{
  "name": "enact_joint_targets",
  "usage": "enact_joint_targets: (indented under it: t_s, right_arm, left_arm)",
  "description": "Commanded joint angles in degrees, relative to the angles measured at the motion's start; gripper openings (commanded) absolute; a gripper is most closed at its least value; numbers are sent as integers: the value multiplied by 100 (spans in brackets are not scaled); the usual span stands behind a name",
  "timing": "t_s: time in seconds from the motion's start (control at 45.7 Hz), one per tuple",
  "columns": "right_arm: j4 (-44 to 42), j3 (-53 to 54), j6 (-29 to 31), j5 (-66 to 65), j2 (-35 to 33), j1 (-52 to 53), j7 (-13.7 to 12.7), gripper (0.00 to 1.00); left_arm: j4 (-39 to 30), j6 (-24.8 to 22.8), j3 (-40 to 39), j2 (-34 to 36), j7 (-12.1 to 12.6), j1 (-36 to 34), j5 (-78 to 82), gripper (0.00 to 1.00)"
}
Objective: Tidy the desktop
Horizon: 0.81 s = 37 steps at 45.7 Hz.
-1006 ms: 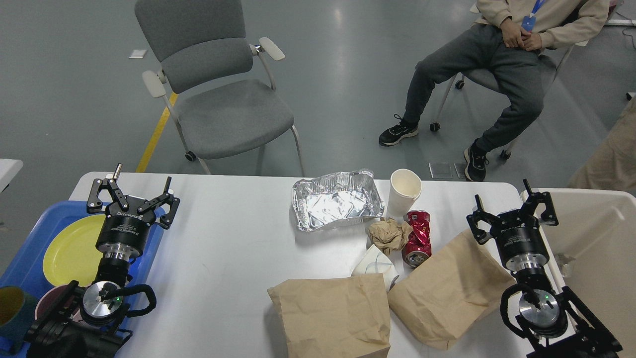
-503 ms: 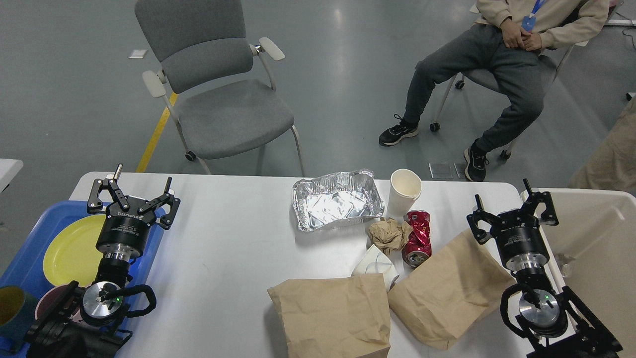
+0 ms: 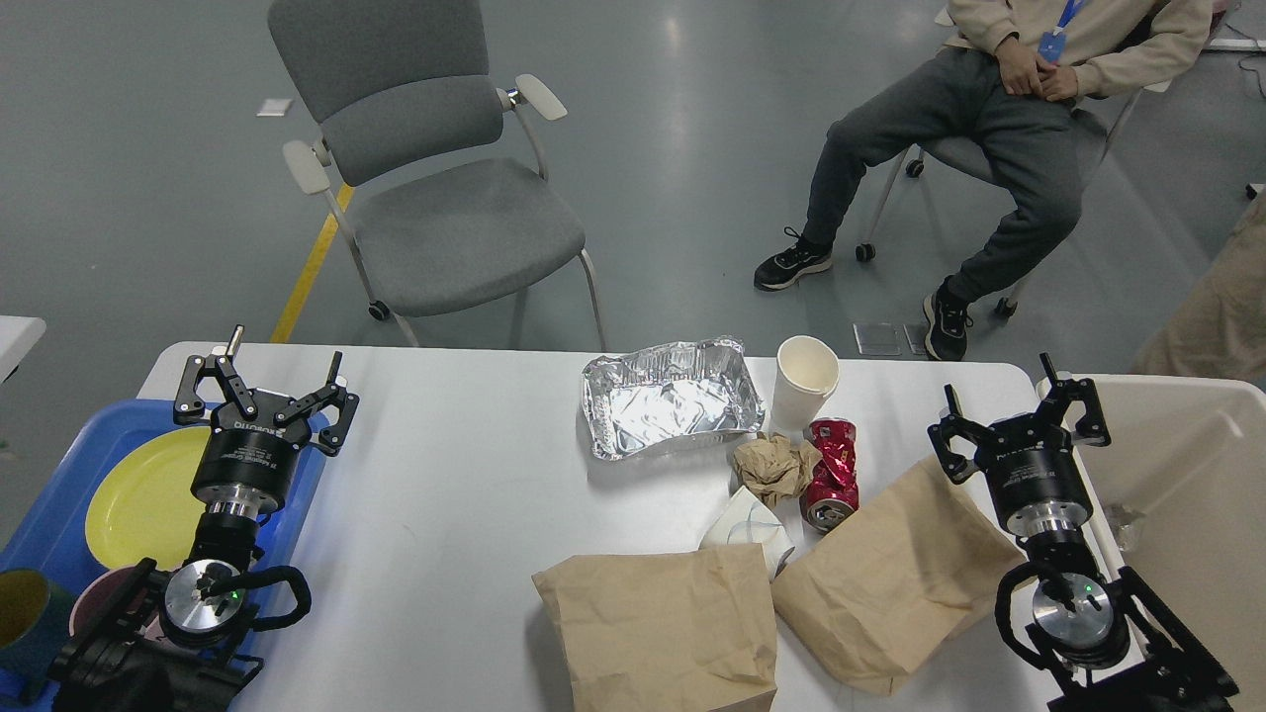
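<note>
The white desktop [image 3: 455,475] carries a foil tray [image 3: 673,398], a white paper cup [image 3: 804,381], a crushed red can [image 3: 829,470], a crumpled brown paper ball [image 3: 773,467], a white lid-like piece [image 3: 747,529] and two brown paper bags [image 3: 663,618] [image 3: 895,574]. My left gripper [image 3: 282,361] is open and empty at the desktop's left end, over the blue tray's edge. My right gripper [image 3: 999,386] is open and empty at the right end, just above the right bag.
A blue tray [image 3: 49,514] at the left holds a yellow plate [image 3: 138,499] and cups [image 3: 30,608]. A cream-white bin [image 3: 1187,465] stands at the right. Beyond the far edge are a grey chair [image 3: 435,178] and a seated person [image 3: 989,129].
Nothing has moved.
</note>
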Motion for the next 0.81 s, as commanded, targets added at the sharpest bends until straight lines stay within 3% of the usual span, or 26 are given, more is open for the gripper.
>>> enact_joint_targets:
  t_s: [0.0, 0.787]
  right_arm:
    - [49, 9, 0, 61, -8, 46, -34, 100]
    - [40, -192, -26, 361, -201, 55, -16, 100]
  left_arm:
    - [0, -5, 0, -8, 0, -3, 0, 96]
    - [0, -5, 0, -8, 8, 6, 0, 96]
